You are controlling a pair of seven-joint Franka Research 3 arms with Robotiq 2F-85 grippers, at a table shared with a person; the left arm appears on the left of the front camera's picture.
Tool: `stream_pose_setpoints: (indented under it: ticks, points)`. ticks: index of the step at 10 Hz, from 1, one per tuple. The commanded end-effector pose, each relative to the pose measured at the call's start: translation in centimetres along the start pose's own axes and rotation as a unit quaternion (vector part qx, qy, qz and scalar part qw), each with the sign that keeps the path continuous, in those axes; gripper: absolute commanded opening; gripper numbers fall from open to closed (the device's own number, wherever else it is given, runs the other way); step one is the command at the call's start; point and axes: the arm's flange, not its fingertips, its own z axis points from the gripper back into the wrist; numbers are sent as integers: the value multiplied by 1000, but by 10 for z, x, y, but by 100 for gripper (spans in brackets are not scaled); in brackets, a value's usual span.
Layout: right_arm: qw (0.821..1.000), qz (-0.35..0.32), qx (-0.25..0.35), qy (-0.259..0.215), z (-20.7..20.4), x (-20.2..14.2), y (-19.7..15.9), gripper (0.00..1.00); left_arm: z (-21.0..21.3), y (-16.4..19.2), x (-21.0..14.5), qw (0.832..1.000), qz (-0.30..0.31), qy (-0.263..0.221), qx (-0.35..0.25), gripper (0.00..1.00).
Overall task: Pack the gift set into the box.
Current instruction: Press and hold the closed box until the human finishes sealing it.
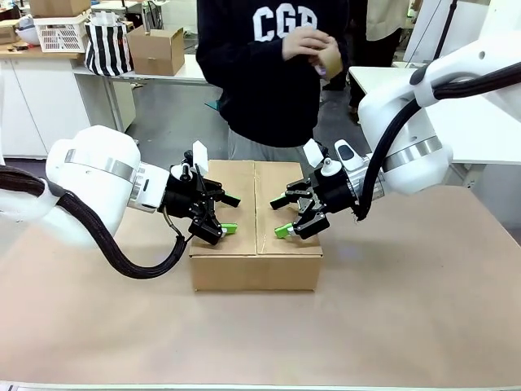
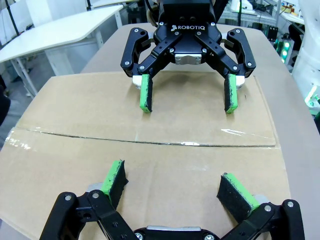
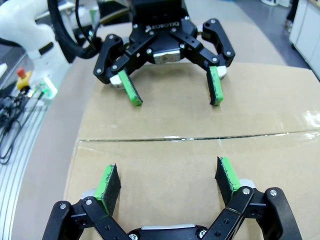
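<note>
Left tool [image 1: 230, 214] and right tool [image 1: 281, 216] hang released, face to face over the box [image 1: 256, 265], mid surface [image 1: 423, 309], flaps shut; the seam looks untaped, so you'd likely hold the flaps down for taping.

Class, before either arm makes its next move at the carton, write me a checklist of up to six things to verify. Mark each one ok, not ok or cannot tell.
1. Left claw open and empty: ok.
2. Right claw open and empty: ok.
3. Claws apart, facing each other over the top of the box: ok.
4. Top flaps shut flat, seam closed: ok.
5. Person's hands away from the box, held at the chest: ok.
6. Gift set inside the box: cannot tell, because the shut flaps hide the inside.
</note>
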Motion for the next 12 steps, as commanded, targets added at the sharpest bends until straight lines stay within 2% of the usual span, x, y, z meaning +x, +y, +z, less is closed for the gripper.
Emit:
stream_pose_setpoints:
  ticks: [1,12]
  points:
    - [1000,0,0,2,-1,-1,0,100,0,0,-3,1000,1,0,-1,100]
    - [1000,0,0,2,-1,-1,0,100,0,0,-3,1000,1,0,-1,100]
